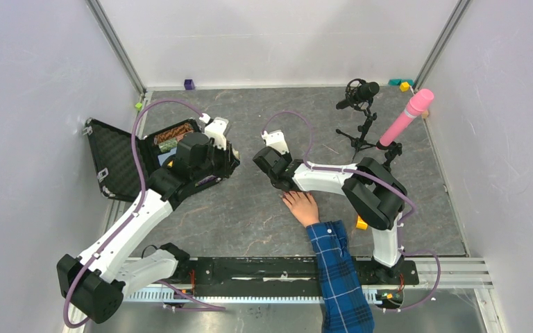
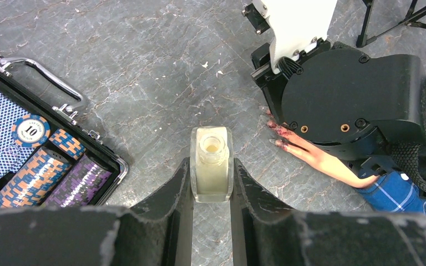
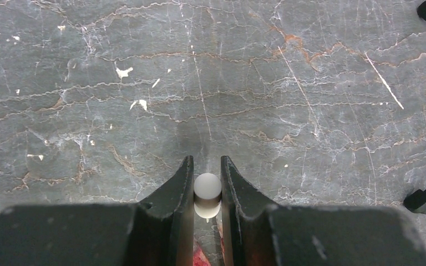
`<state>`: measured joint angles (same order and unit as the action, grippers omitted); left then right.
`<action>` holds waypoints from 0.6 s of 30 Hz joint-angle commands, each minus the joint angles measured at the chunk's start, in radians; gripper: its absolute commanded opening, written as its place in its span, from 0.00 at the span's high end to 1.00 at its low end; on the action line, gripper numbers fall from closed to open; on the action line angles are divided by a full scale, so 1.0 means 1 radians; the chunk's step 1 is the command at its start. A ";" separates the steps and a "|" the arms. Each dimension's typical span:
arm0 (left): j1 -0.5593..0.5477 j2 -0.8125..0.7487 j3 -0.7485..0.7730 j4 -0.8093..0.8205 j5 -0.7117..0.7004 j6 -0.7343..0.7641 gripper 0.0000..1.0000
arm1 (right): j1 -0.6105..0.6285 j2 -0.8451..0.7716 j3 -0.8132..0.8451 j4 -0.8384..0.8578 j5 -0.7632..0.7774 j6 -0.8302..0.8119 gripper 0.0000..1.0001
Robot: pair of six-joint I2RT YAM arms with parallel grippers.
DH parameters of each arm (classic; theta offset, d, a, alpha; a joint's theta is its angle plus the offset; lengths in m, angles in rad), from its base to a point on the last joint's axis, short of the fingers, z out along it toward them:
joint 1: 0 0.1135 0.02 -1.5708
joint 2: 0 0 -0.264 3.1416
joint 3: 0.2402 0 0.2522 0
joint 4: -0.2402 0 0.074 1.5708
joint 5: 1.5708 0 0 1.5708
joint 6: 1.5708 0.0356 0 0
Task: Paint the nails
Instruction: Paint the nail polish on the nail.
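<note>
A pale hand (image 1: 303, 207) in a blue plaid sleeve (image 1: 336, 274) lies flat on the grey table. Its dark-pink nails (image 2: 278, 142) peek out from under my right wrist housing in the left wrist view. Directly over the fingertips, my right gripper (image 1: 278, 171) is shut on a round white brush cap (image 3: 207, 188). A reddish bit of finger (image 3: 202, 257) shows low between its fingers. To the left of the hand, my left gripper (image 2: 211, 162) is shut on a small, uncapped bottle (image 2: 212, 180) of pale liquid, held upright.
An open black case (image 1: 118, 161) with stacked poker chips (image 2: 39, 172) lies at the left. A microphone on a stand (image 1: 361, 104) and a pink cylinder (image 1: 407, 116) stand back right. Small coloured blocks (image 1: 189, 84) sit along the back wall.
</note>
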<state>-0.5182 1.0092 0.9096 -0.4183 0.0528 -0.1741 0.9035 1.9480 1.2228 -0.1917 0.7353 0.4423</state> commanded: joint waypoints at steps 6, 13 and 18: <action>0.006 -0.022 0.005 0.026 -0.018 0.002 0.96 | 0.004 -0.010 0.032 0.028 0.011 0.006 1.00; 0.006 -0.019 0.004 0.026 -0.019 0.002 0.96 | -0.021 -0.045 -0.001 0.022 0.029 0.010 1.00; 0.006 -0.012 0.005 0.026 -0.015 0.001 0.96 | -0.040 -0.068 -0.024 0.022 0.045 0.006 1.00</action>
<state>-0.5182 1.0069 0.9096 -0.4183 0.0525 -0.1741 0.8810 1.9362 1.2156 -0.1913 0.7376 0.4442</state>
